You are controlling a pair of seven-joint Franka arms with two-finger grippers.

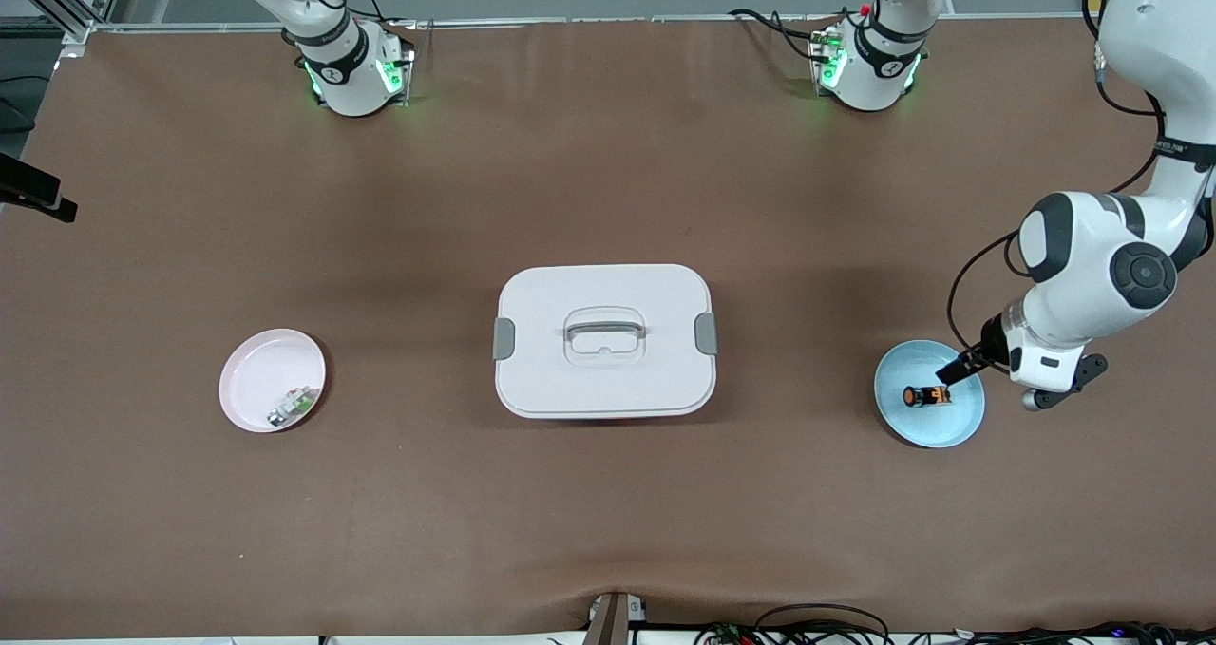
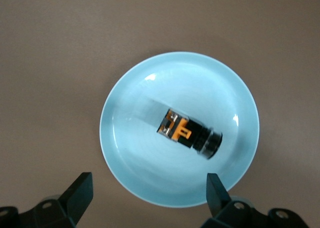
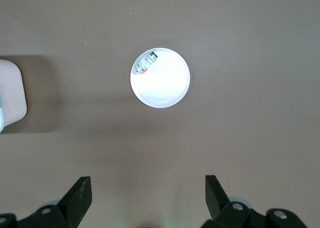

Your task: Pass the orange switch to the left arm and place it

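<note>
One obstacle at mid-table, open cloth around it

The large white rounded plastic box with grey latches (image 1: 604,341) stands between the pale pink round plate (image 1: 256,379) and the light blue round plate (image 1: 955,426); bare brown table cover (image 1: 608,531) lies nearer the camera and toward the bases.

Both arms are glossy white with black joint bands. The left arm (image 1: 1092,275) carries a round dark grey cap on its wrist joint, and a black cable loops along it. Each base shows green lights and a small black mark. The left gripper (image 2: 148,194) and right gripper (image 3: 148,194) have black wedge-shaped fingers on black bodies.
</note>
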